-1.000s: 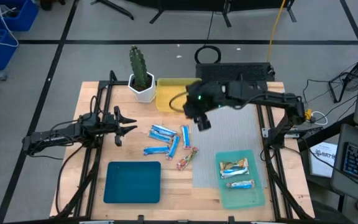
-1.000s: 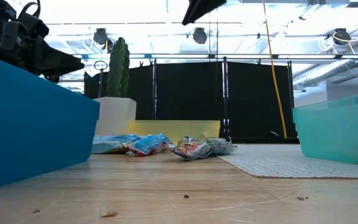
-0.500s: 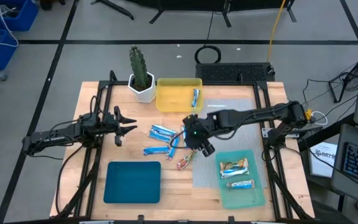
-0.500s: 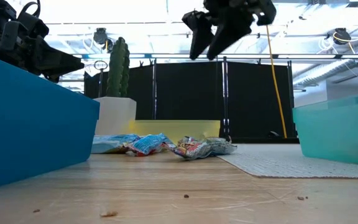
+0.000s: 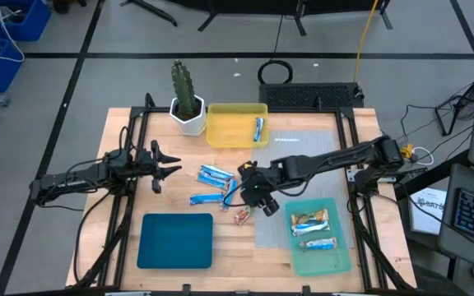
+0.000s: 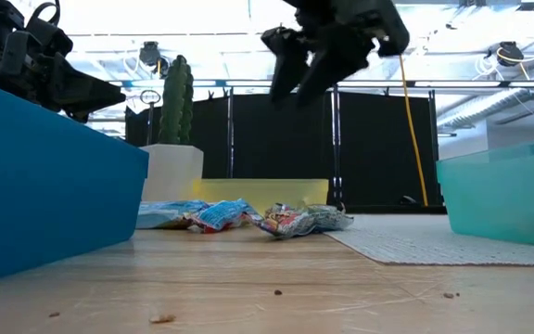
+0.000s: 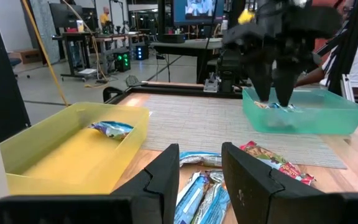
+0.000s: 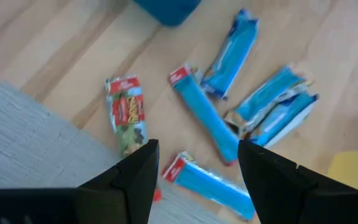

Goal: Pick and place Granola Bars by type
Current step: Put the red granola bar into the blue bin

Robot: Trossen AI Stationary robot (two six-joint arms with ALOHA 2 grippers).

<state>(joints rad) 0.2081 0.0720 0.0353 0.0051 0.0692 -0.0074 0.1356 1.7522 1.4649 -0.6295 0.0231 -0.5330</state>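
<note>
Left pincer (image 5: 174,163) left of loose Granola Bars (image 5: 220,185), fingers slightly parted, empty. Right pincer (image 5: 256,196) hovers over pile, half open, empty. High and left wrist views show yellow tray (image 5: 235,126) bar; low view hides tray contents.

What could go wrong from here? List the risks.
The right gripper hovers open above the loose blue bars, which overlap and touch; closing could catch two at once or push neighbours aside. The reddish bar lies right beside them at the grey mat's edge, so it might be grabbed along and end up with the wrong type.
</note>
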